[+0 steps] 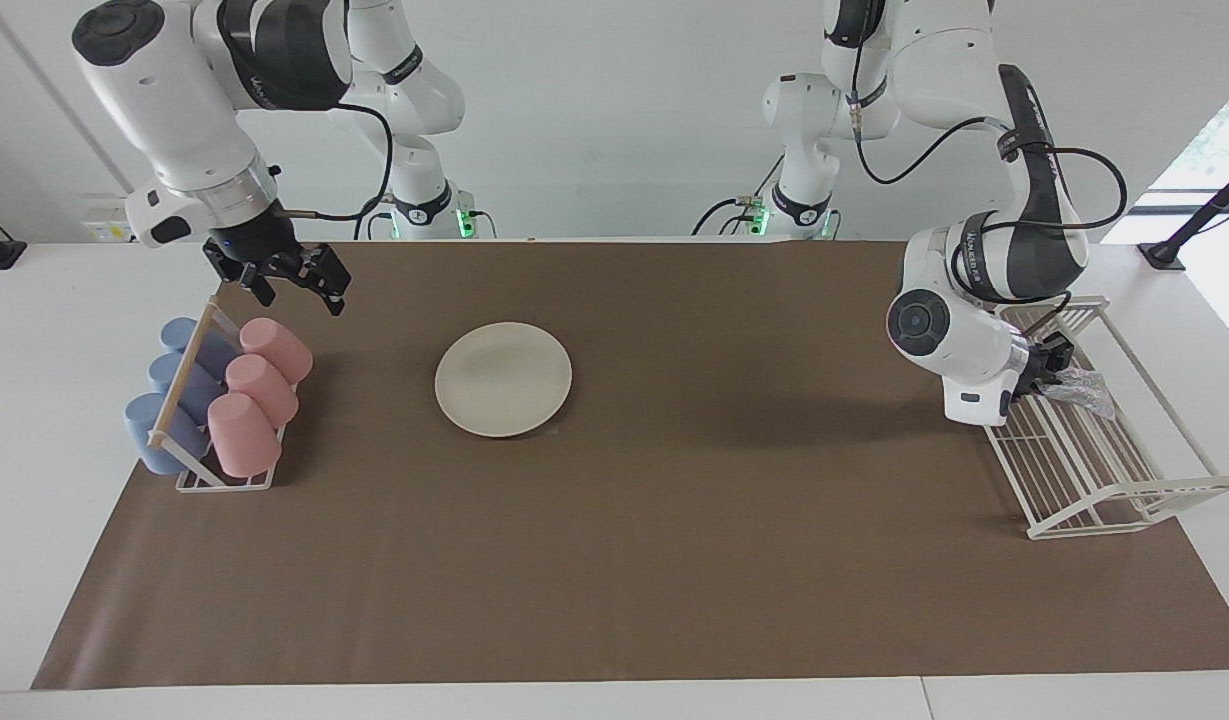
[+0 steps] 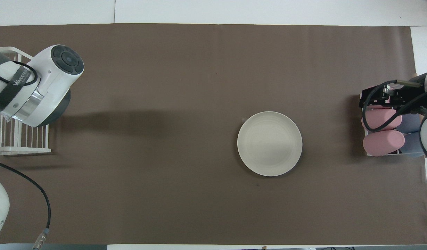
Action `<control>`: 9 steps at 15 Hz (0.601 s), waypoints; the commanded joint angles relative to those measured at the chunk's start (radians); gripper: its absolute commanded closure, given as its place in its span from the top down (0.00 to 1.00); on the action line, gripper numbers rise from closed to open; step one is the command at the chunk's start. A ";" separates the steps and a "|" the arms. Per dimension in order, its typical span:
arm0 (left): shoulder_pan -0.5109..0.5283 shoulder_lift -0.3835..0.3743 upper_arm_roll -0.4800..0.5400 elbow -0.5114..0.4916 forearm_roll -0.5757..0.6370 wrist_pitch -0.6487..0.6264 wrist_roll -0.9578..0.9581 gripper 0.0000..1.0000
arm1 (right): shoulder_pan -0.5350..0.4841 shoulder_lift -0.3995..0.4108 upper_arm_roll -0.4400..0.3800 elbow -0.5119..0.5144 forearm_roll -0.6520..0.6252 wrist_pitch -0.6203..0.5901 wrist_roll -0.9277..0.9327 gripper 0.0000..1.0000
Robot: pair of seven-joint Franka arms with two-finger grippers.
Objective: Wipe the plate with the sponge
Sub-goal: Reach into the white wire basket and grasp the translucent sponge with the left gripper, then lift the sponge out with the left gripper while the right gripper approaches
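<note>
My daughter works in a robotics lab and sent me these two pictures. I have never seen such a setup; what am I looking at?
These are two white robot arms at a table covered with a brown mat. One picture faces the robots from across the table; the other looks down from above their end, so the sides are swapped.

On the mat lies a cream plate, bare. At the right arm's end stands a rack of pink and blue cups; the right gripper hangs over it, open and empty. At the left arm's end is a white wire rack. The left gripper reaches down into it, at a shiny crumpled sponge. Whether it has gripped the sponge I cannot tell.

The job is wiping the plate, which has not yet begun.
</note>
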 commanded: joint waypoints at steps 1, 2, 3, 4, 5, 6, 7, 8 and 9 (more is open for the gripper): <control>0.008 -0.011 -0.002 -0.013 0.020 0.007 0.006 0.00 | -0.010 -0.055 0.007 -0.077 -0.014 0.030 0.063 1.00; 0.009 -0.016 -0.002 -0.013 0.020 0.010 0.009 0.00 | -0.009 -0.055 0.007 -0.074 -0.014 0.016 0.063 1.00; 0.009 -0.019 -0.002 -0.007 0.017 0.010 0.013 0.00 | -0.006 -0.057 0.007 -0.074 -0.013 0.014 0.075 1.00; 0.014 -0.029 -0.002 -0.006 0.017 0.010 0.027 0.00 | -0.003 -0.054 0.008 -0.064 -0.014 0.011 0.126 1.00; 0.015 -0.036 -0.002 -0.002 0.010 0.009 0.039 0.00 | 0.013 -0.052 0.010 -0.059 -0.014 0.004 0.198 1.00; 0.017 -0.049 -0.002 0.007 -0.003 0.003 0.052 0.00 | 0.048 -0.046 0.008 -0.039 -0.014 -0.015 0.291 1.00; 0.021 -0.060 -0.002 0.022 -0.036 -0.003 0.061 0.00 | 0.083 -0.038 0.008 -0.013 -0.017 -0.035 0.389 1.00; 0.028 -0.069 -0.002 0.059 -0.114 -0.020 0.066 0.00 | 0.123 -0.029 0.008 0.011 -0.017 -0.045 0.487 1.00; 0.028 -0.069 -0.001 0.120 -0.209 -0.066 0.066 0.00 | 0.164 -0.026 0.008 0.018 -0.019 -0.052 0.585 1.00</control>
